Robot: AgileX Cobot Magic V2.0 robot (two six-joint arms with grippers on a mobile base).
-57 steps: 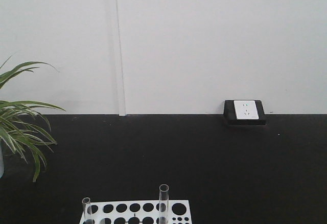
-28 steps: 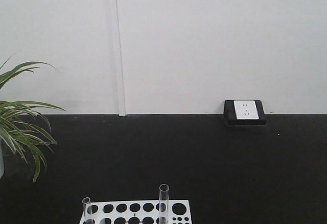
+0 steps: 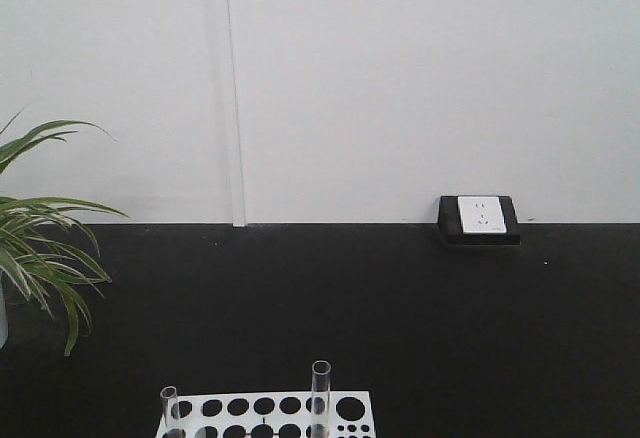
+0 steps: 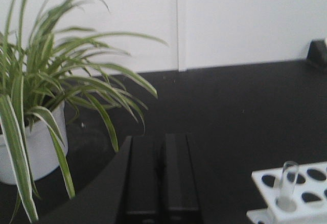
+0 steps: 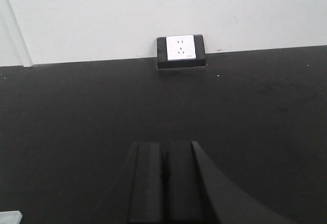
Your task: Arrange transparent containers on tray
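Your left end effector (image 4: 161,180) and right end effector (image 5: 163,180) are both pinched closed on nothing, flanking the white rack (image 3: 265,410). Two test tubes (image 3: 320,393) stand upright in that rack, which is the tray. This looks like the first pick: open one end effector, then reach for a tube.

Plain matte black counter (image 3: 400,298); white wall (image 3: 400,78). Green plant (image 4: 46,81), leaves striped lengthwise in pale cream, in a white pot (image 4: 30,147). White rack (image 4: 301,211), its round holes dark. Clear, colourless test tubes (image 3: 320,398). White socket (image 5: 180,47) in black housing (image 5: 181,63). Black left fingers (image 4: 176,178) and right fingers (image 5: 148,183), unmarked.
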